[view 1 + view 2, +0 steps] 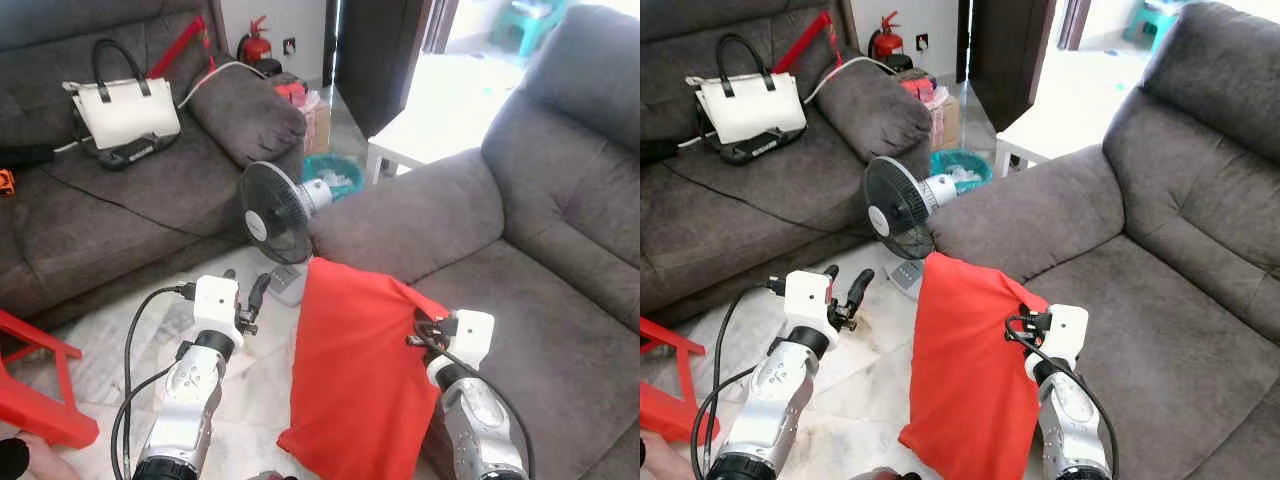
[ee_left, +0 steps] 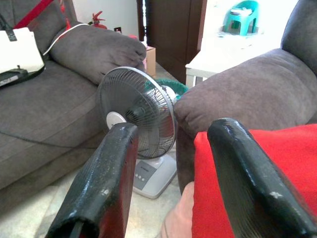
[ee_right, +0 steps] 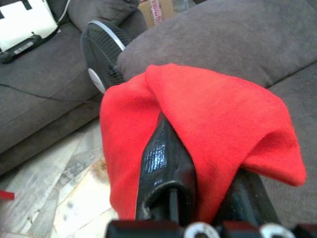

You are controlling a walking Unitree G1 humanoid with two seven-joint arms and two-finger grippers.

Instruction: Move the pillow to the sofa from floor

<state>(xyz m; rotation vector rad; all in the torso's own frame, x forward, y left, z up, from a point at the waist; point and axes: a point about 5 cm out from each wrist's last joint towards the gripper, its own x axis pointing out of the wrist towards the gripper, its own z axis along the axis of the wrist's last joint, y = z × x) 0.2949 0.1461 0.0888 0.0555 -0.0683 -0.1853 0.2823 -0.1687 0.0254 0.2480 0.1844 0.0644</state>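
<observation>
Matt red cloth pillow (image 1: 355, 370), grey plush fabric sofa (image 1: 540, 250), glossy black tool fingers (image 2: 104, 183), veined stone floor (image 1: 110, 345)

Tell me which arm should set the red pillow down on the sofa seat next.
Right. The right gripper is already shut on the red pillow, beside the sofa seat. The left gripper is open, holding nothing, over the floor near the fan.

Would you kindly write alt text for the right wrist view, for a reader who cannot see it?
The right end effector is shut on a red pillow, whose fabric drapes over its black fingers. Just beyond is a grey sofa armrest, with a small standing fan on the tiled floor beside it.
</observation>
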